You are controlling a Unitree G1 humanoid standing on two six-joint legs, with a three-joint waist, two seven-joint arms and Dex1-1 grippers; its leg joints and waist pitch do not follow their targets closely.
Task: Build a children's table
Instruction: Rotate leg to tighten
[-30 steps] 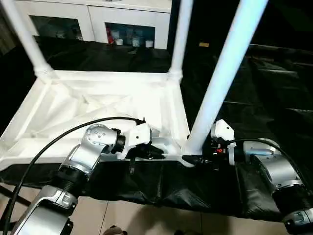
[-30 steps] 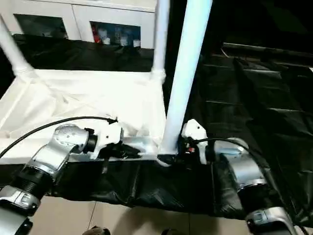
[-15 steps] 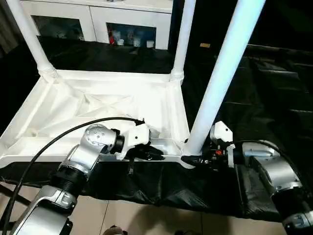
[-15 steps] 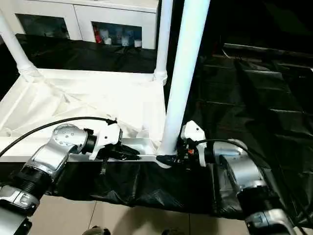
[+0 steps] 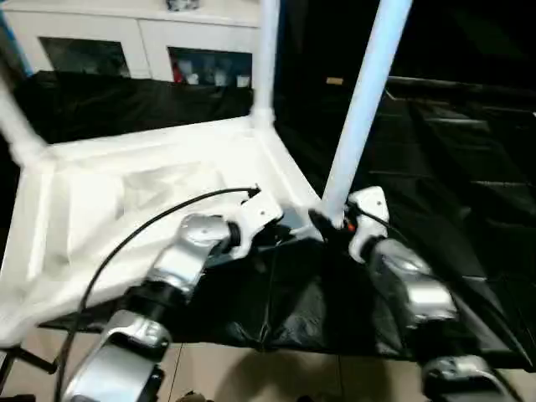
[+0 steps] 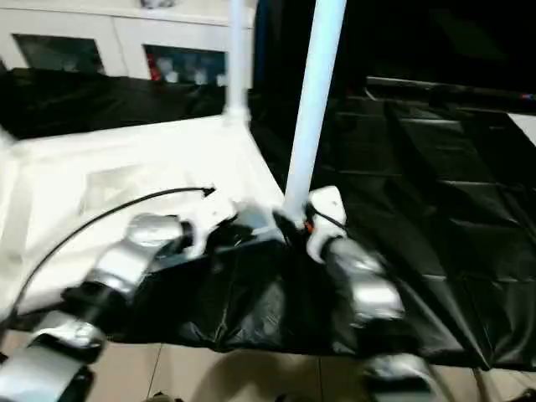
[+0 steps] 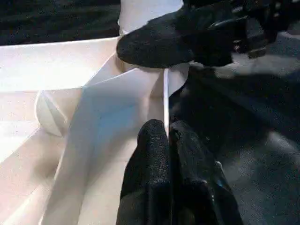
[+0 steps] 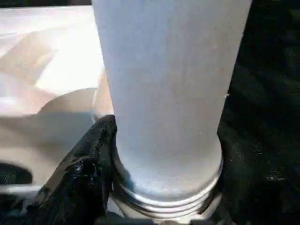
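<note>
While leg (image 5: 362,109) stands in corner socket, right pincer (image 5: 328,224) clasps it.

The upturned white plastic ribbed tabletop (image 5: 126,193) has swung, its near right corner now farther away; both grippers went with it.

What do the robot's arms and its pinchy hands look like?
Both forearms are shiny silver tubes with black rings at the joints. Each wrist has a white plastic block. The left gripper has rounded black jaws. A black cable loops over the left arm. The right gripper is black too, with a small red spot.
</note>
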